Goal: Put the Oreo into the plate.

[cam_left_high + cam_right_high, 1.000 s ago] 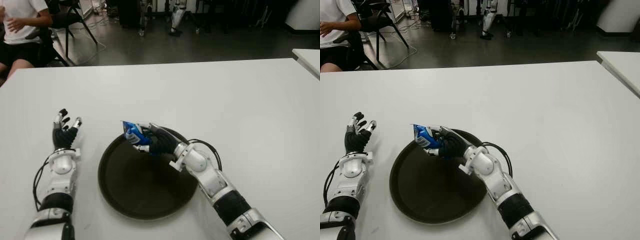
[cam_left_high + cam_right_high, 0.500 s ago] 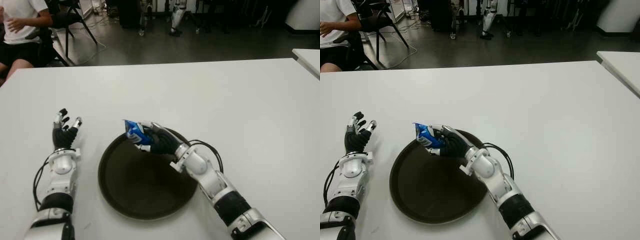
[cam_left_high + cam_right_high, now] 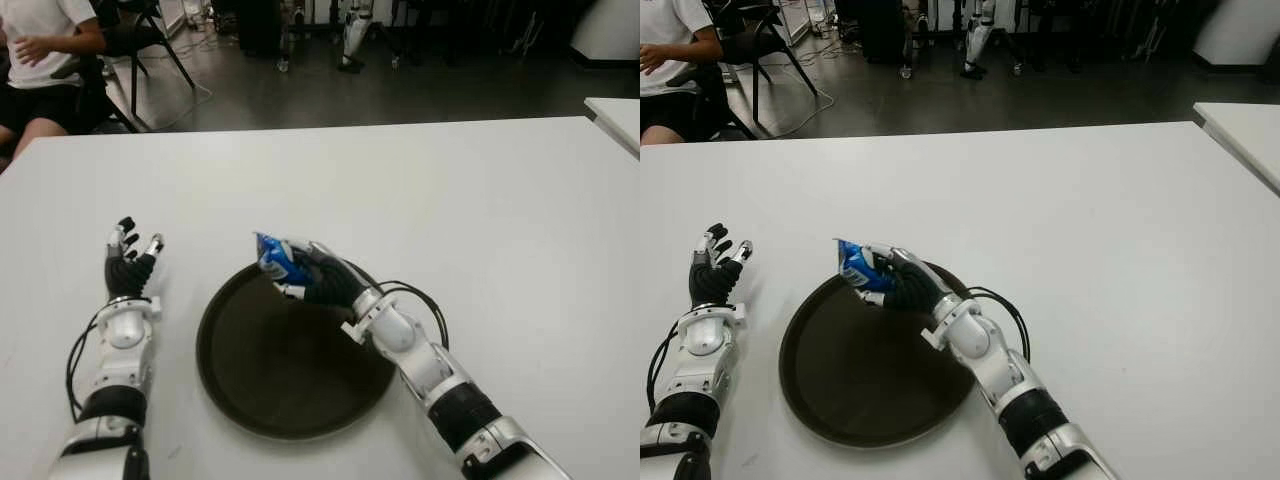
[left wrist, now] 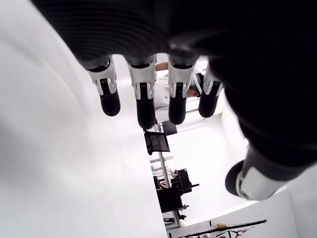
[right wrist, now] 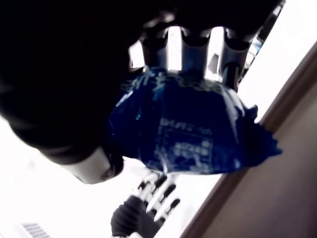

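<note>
My right hand (image 3: 318, 283) pinches the Oreo (image 3: 276, 262) above the plate (image 3: 250, 385) at its 12 o'clock rim; next, I lower and release. My left hand (image 3: 128, 270), fingers spread, idles at 9 o'clock.

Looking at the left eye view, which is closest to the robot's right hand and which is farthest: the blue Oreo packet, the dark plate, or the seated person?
1. Oreo packet: held in the right hand.
2. Plate: just under and beside the hand.
3. Person: far left, beyond the table.
</note>
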`<act>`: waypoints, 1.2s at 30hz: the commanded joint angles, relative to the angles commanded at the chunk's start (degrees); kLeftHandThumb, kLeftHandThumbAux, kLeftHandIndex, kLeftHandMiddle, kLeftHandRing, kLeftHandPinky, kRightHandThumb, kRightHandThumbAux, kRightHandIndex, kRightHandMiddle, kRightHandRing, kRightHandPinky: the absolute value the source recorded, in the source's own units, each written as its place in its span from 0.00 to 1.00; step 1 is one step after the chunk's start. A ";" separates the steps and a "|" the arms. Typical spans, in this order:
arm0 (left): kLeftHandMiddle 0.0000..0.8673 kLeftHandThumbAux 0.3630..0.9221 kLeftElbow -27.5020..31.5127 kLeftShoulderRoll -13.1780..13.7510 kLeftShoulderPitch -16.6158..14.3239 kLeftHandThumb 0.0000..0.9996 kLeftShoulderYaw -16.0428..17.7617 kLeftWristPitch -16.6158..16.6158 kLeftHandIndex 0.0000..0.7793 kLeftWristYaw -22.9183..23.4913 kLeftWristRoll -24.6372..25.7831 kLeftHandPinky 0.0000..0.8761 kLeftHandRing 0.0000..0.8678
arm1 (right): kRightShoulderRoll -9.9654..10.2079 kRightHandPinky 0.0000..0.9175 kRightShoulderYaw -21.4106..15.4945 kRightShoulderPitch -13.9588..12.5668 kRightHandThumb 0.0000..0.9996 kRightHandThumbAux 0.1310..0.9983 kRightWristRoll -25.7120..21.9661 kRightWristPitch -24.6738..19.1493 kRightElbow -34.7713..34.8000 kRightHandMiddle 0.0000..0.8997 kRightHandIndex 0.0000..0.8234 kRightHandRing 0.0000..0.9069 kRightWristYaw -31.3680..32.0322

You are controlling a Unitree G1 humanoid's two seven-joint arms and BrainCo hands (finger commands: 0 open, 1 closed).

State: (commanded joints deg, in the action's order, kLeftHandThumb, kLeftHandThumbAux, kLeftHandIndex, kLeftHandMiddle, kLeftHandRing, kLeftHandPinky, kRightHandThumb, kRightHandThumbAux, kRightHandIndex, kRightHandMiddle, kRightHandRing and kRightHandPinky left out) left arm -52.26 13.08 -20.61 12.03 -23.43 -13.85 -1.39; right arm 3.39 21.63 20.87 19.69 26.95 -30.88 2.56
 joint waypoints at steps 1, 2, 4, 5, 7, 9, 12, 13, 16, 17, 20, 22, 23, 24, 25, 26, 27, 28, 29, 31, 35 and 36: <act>0.13 0.47 -0.09 0.02 -0.01 0.27 0.05 -0.08 0.08 0.06 0.06 0.03 0.09 | 0.10 0.90 0.01 -0.03 0.84 0.63 0.66 0.09 -0.06 0.60 0.51 0.91 -1.09; 0.13 0.47 -0.15 0.03 -0.02 0.27 0.08 -0.14 0.08 0.10 0.10 0.03 0.09 | 0.19 0.90 0.03 -0.05 0.85 0.63 1.14 0.16 -0.13 0.59 0.51 0.91 -1.87; 0.13 0.47 -0.39 0.00 -0.04 0.27 0.17 -0.38 0.08 0.14 0.23 0.03 0.09 | 0.09 0.90 0.03 0.20 0.85 0.63 3.07 -0.27 -0.30 0.59 0.51 0.92 -4.56; 0.13 0.47 -0.50 -0.03 -0.05 0.27 0.21 -0.50 0.09 0.13 0.28 0.03 0.10 | -0.02 0.89 0.02 0.37 0.85 0.63 3.80 -0.58 -0.41 0.59 0.51 0.91 -5.58; 0.14 0.46 -0.74 -0.04 -0.07 0.28 0.28 -0.75 0.09 0.18 0.39 0.03 0.10 | -0.09 0.88 0.17 0.60 0.85 0.62 5.28 -1.64 -0.47 0.60 0.52 0.90 -7.28; 0.13 0.46 -0.89 -0.03 -0.10 0.28 0.31 -0.89 0.09 0.21 0.42 0.03 0.10 | -0.03 0.87 0.27 0.65 0.85 0.62 5.86 -1.94 -0.56 0.62 0.53 0.89 -7.94; 0.13 0.48 -0.72 0.01 0.00 0.27 0.27 -1.25 0.08 0.64 0.51 0.03 0.09 | -0.07 0.84 0.42 0.85 0.85 0.62 8.20 -5.06 -0.20 0.64 0.52 0.86 -9.85; 0.13 0.49 -0.69 0.04 0.02 0.27 0.24 -1.27 0.08 0.78 0.52 0.03 0.09 | -0.05 0.76 0.37 0.85 0.84 0.63 8.64 -5.89 -0.08 0.62 0.50 0.78 -10.26; 0.13 0.49 -0.86 0.13 0.01 0.26 0.20 -1.29 0.08 0.90 0.49 0.02 0.09 | 0.06 0.54 0.34 0.78 0.83 0.64 9.05 -6.98 0.03 0.56 0.47 0.59 -10.83; 0.13 0.48 -0.89 0.21 0.01 0.25 0.10 -1.17 0.08 0.74 0.27 0.02 0.08 | 0.14 0.48 0.30 0.73 0.82 0.65 9.09 -7.26 0.01 0.54 0.47 0.52 -11.07; 0.13 0.47 -0.97 0.40 -0.04 0.23 -0.12 -0.85 0.09 0.37 -0.22 0.03 0.09 | 0.27 0.34 0.30 0.81 0.59 0.65 9.24 -7.73 -0.37 0.36 0.36 0.36 -11.71; 0.14 0.47 -1.02 0.47 -0.08 0.23 -0.18 -0.77 0.09 0.30 -0.39 0.03 0.10 | 0.28 0.29 0.48 1.00 0.44 0.64 9.39 -8.06 -0.76 0.31 0.26 0.31 -11.92; 0.14 0.47 -1.03 0.49 -0.09 0.23 -0.21 -0.76 0.09 0.27 -0.46 0.03 0.10 | 0.26 0.26 0.58 1.09 0.37 0.64 9.47 -8.25 -0.94 0.28 0.20 0.27 -11.96; 0.14 0.47 -0.99 0.50 -0.05 0.23 -0.26 -0.73 0.09 0.25 -0.53 0.03 0.10 | 0.21 0.24 0.88 1.44 0.34 0.64 9.80 -8.77 -1.81 0.27 0.19 0.26 -11.86; 0.13 0.48 -0.96 0.50 -0.03 0.23 -0.29 -0.71 0.09 0.24 -0.57 0.03 0.10 | 0.18 0.20 1.11 1.72 0.28 0.63 10.03 -9.13 -2.46 0.23 0.14 0.23 -11.81; 0.13 0.48 -0.95 0.49 -0.01 0.23 -0.30 -0.69 0.09 0.23 -0.59 0.03 0.10 | 0.15 0.17 1.26 1.90 0.24 0.63 10.16 -9.33 -2.89 0.21 0.11 0.20 -11.79; 0.13 0.48 -0.86 0.42 0.01 0.23 -0.25 -0.57 0.09 0.20 -0.51 0.03 0.10 | 0.00 0.16 1.50 2.03 0.23 0.63 10.33 -9.99 -2.74 0.20 0.10 0.19 -11.26; 0.12 0.49 -0.67 0.37 0.07 0.23 -0.20 -0.44 0.09 0.18 -0.44 0.03 0.09 | -0.12 0.13 1.66 2.03 0.20 0.63 10.41 -10.48 -2.33 0.18 0.07 0.17 -10.84; 0.12 0.49 -0.53 0.34 0.11 0.23 -0.17 -0.35 0.09 0.17 -0.40 0.03 0.09 | -0.20 0.11 1.79 2.03 0.18 0.63 10.44 -10.86 -2.02 0.16 0.06 0.15 -10.57; 0.11 0.50 -0.43 0.21 0.04 0.24 0.02 0.03 0.08 -0.04 -0.19 0.03 0.08 | -0.49 0.09 2.22 2.25 0.17 0.62 10.40 -11.69 -2.01 0.14 0.03 0.12 -9.21; 0.10 0.49 -0.36 0.24 0.09 0.24 0.02 0.21 0.07 -0.27 -0.26 0.02 0.07 | -0.82 0.05 2.81 2.35 0.15 0.61 10.50 -12.43 -1.81 0.09 0.01 0.07 -8.00; 0.11 0.49 -0.31 0.31 0.18 0.25 -0.05 0.19 0.08 -0.33 -0.37 0.02 0.07 | -0.94 0.05 3.06 2.34 0.15 0.61 10.63 -12.57 -1.69 0.07 0.00 0.06 -7.73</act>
State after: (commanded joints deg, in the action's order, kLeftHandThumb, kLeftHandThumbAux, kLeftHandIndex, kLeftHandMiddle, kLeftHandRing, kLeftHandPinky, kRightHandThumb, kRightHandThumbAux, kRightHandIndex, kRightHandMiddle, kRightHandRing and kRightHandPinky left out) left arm -52.57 13.39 -20.43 11.98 -23.24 -14.19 -1.76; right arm 2.44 24.69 23.21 30.32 14.38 -32.57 -5.17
